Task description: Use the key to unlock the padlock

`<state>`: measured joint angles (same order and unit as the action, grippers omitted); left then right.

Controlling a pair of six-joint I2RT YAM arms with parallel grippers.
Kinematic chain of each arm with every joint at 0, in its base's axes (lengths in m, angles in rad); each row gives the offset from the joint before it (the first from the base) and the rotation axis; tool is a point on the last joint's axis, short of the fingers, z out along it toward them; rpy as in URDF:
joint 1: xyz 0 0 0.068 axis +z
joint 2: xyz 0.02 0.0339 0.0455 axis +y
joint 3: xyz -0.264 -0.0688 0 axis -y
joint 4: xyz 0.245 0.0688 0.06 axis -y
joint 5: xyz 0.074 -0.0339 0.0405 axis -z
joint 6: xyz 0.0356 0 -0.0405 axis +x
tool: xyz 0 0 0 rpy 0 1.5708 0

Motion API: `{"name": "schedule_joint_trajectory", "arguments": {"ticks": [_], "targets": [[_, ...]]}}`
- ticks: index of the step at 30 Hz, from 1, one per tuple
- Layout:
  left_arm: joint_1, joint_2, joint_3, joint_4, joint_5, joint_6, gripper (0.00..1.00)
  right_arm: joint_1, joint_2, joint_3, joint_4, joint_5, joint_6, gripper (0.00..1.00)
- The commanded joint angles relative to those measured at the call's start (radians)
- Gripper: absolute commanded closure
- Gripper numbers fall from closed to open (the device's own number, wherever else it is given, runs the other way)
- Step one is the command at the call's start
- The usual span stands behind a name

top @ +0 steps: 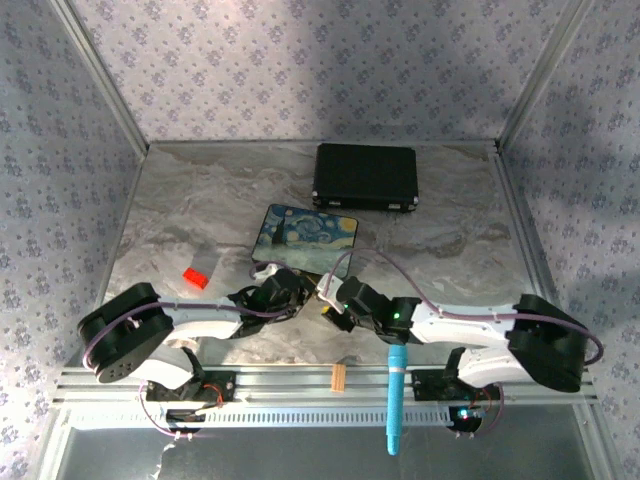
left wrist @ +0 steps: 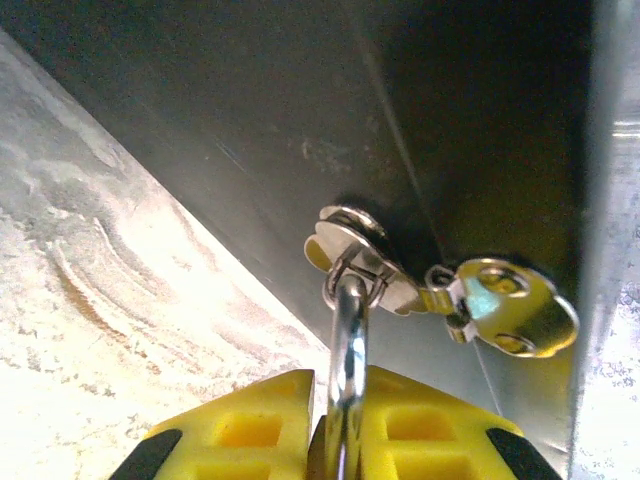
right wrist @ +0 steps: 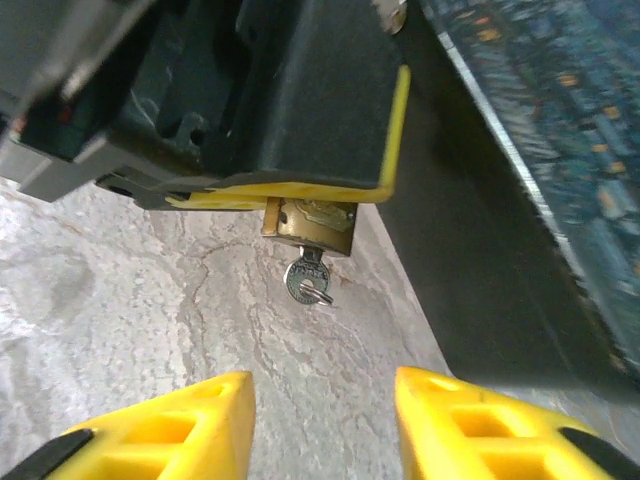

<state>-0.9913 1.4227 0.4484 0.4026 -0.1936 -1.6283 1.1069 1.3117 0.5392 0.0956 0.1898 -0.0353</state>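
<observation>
Left pincer (left wrist: 340,425) clamps the small brass padlock (right wrist: 308,225) near the marbled bench (top: 200,210) front edge. Right pincer (right wrist: 325,420) stands open, facing the inserted silvery key (right wrist: 307,280).

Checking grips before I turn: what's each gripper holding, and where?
Left gripper clamps the padlock by its shackle, body hanging below. Right gripper is open, holding nothing; the key sits in the padlock.

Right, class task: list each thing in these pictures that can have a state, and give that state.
painted box: lid down
padlock: shackle through the painted box's clasp; locked or not, cannot tell
key: in the padlock's keyhole, not held
left gripper: shut on the padlock
right gripper: open, short of the key
black case: closed
</observation>
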Motion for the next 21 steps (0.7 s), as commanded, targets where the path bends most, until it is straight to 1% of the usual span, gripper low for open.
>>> {"name": "schedule_joint_trajectory", "arguments": {"ticks": [1,4,10,13,17,21], "targets": [[-0.006,-0.001,0.026,-0.012,0.022,-0.005,1.00,-0.004,0.048,0.028,0.105,-0.028,-0.085,0.63],[-0.006,-0.007,0.024,-0.010,0.022,-0.003,1.00,-0.012,0.086,0.038,0.129,-0.046,-0.100,0.69],[-0.009,-0.011,0.017,0.003,0.036,-0.005,1.00,-0.018,0.156,0.066,0.174,-0.051,-0.115,0.75],[-0.010,-0.018,0.015,0.003,0.040,-0.005,1.00,-0.029,0.170,0.083,0.170,-0.071,-0.117,0.86],[-0.010,-0.031,0.007,-0.004,0.033,-0.004,1.00,-0.054,0.166,0.073,0.173,-0.117,-0.104,0.92],[-0.010,-0.032,0.003,0.012,0.038,0.002,1.00,-0.096,0.154,0.047,0.208,-0.210,-0.057,0.98]]}}
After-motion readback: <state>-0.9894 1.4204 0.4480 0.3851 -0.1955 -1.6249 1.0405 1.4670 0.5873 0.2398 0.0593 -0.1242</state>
